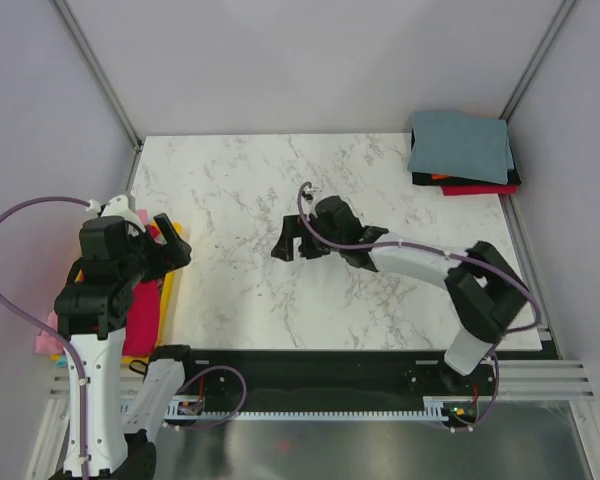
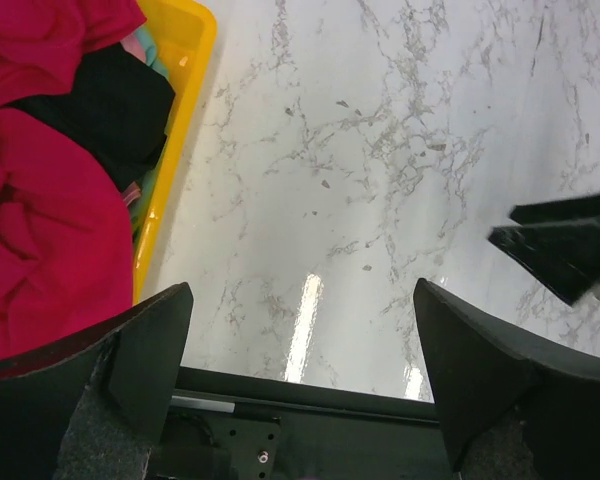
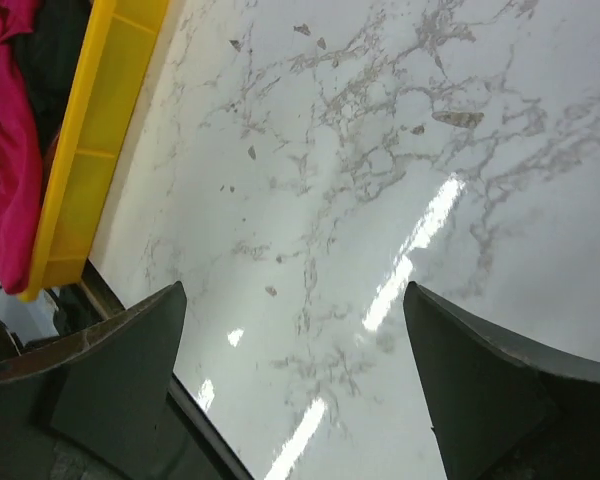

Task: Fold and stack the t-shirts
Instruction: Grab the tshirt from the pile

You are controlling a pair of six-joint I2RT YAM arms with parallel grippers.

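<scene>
Left gripper (image 2: 300, 345) and right gripper (image 3: 292, 340) both gaped empty over the table (image 1: 240, 180). Crimson shirt (image 2: 40, 230) lay crumpled in the bin (image 2: 188, 60), folded stack (image 1: 460, 152) far right. Limp, light cloth; I judged a pinch on a raised fold best.

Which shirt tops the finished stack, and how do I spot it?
Go to the far right corner of the marble table, where folded shirts are piled. The top one is the grey-blue t-shirt, lying flat; only a black edge and a red edge peek out beneath it.
</scene>
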